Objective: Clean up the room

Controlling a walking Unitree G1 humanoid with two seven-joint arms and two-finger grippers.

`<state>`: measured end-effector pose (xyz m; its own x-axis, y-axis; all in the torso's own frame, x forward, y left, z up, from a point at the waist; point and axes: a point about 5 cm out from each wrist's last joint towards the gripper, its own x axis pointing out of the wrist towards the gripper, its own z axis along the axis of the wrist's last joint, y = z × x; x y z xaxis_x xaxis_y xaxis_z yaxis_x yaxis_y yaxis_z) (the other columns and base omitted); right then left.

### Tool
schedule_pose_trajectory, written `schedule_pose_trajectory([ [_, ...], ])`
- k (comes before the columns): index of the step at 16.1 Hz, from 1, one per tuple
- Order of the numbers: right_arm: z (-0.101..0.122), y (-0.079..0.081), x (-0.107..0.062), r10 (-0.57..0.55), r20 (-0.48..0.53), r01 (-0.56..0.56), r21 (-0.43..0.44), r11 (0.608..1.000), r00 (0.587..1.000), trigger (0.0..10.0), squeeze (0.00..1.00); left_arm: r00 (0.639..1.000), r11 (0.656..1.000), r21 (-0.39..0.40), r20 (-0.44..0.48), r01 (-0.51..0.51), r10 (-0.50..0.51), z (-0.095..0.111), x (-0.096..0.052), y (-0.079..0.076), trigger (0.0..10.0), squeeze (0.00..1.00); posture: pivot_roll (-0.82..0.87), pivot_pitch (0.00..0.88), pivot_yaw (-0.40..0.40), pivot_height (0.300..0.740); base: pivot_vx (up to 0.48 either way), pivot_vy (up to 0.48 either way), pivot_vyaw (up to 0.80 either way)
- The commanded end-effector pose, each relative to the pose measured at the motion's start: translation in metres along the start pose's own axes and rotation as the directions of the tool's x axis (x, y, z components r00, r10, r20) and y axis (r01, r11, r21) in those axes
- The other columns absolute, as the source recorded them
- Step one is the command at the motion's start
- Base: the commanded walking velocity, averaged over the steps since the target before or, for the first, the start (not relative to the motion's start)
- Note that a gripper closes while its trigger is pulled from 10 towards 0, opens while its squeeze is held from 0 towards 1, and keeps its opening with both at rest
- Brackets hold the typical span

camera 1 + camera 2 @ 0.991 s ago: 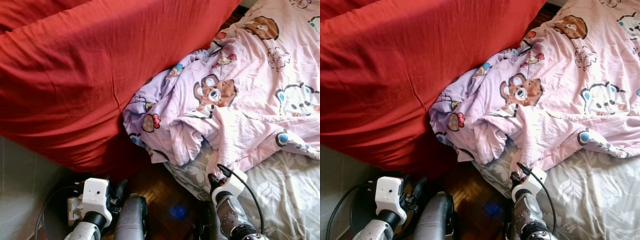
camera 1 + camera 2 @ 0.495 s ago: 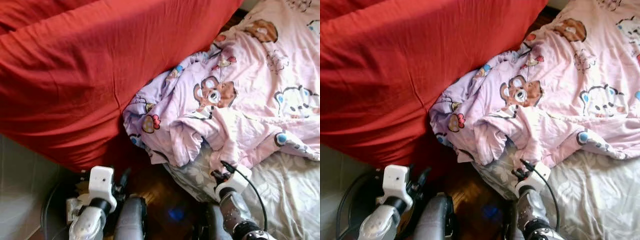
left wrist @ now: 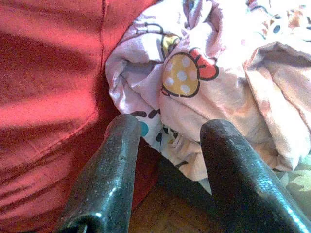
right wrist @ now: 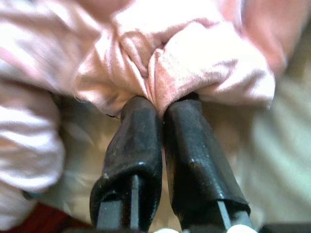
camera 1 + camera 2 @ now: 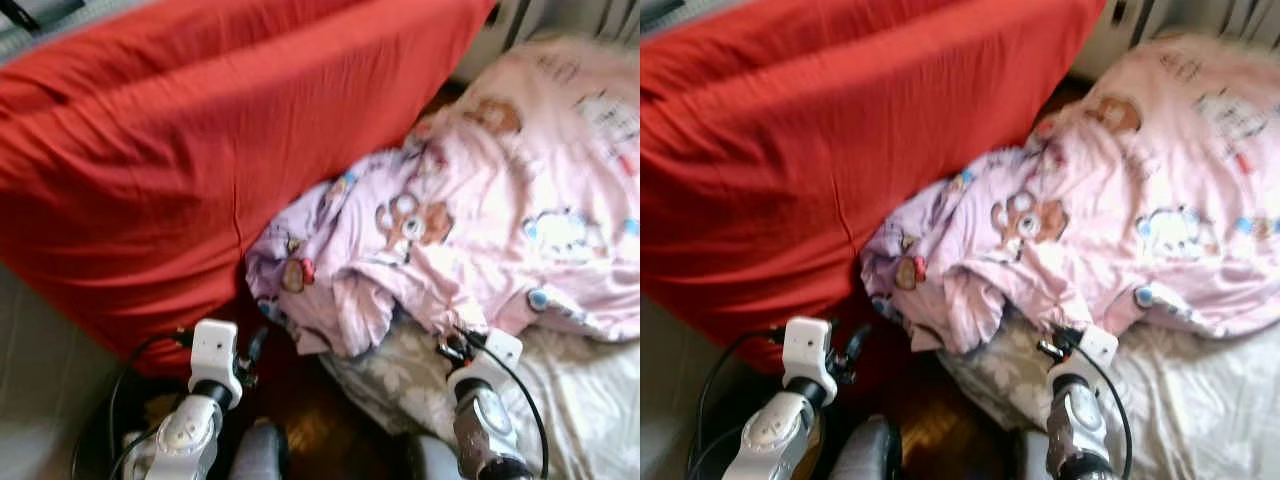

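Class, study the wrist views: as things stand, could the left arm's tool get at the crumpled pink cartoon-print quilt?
Probably yes. The left tool is open, its black fingers pointing at the crumpled pink cartoon-print quilt with nothing between. The red cushion sits beside, not across, the way.

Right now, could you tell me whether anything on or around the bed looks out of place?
Yes. The pink cartoon-print duvet lies crumpled instead of spread, its corner bunched against the red bedding and hanging off the grey floral sheet toward the wooden floor. The right gripper, jaws shut, pinches a fold of it; the left gripper sits open by the corner.
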<state>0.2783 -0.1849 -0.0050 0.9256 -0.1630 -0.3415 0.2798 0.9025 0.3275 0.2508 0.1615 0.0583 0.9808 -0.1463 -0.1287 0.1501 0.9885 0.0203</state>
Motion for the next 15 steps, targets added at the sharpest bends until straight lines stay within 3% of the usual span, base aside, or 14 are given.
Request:
schedule_pose_trajectory([
  [1,-0.001,-0.002,-0.007,0.032,0.04,-0.03,-0.055,0.998,0.999,1.0,0.0,0.998,0.999,0.0,-0.039,-0.047,0.047,-0.013,-0.005,0.009,10.0,0.0,0.04,0.038,0.032,0.647,0.0,0.0,0.0],
  [2,-0.002,-0.009,-0.01,0.024,0.046,-0.02,-0.075,0.997,0.999,10.0,0.0,0.997,0.998,-0.011,-0.054,-0.057,0.056,-0.019,-0.005,0.01,10.0,0.0,0.02,0.02,0.028,0.647,0.0,0.0,0.0],
  [6,-0.006,-0.016,-0.015,0.028,0.035,-0.024,-0.107,0.994,0.999,10.0,0.0,0.994,0.996,-0.046,-0.081,-0.082,0.078,-0.031,-0.001,0.01,10.0,0.0,0.0,0.0,0.024,0.647,0.0,0.0,0.0],
  [10,0.003,-0.001,-0.011,0.08,0.08,-0.071,-0.107,0.992,0.994,10.0,0.0,0.993,0.994,-0.063,-0.081,-0.091,0.086,-0.035,0.005,0.012,10.0,0.0,0.0,0.0,0.033,0.647,0.0,0.0,0.0],
  [15,-0.002,0.001,-0.012,0.061,0.065,-0.053,-0.118,0.992,0.996,10.0,0.0,0.988,0.992,-0.065,-0.121,-0.107,0.099,-0.048,0.002,0.02,10.0,0.0,-0.01,0.0,0.047,0.696,0.0,0.0,0.0],
])
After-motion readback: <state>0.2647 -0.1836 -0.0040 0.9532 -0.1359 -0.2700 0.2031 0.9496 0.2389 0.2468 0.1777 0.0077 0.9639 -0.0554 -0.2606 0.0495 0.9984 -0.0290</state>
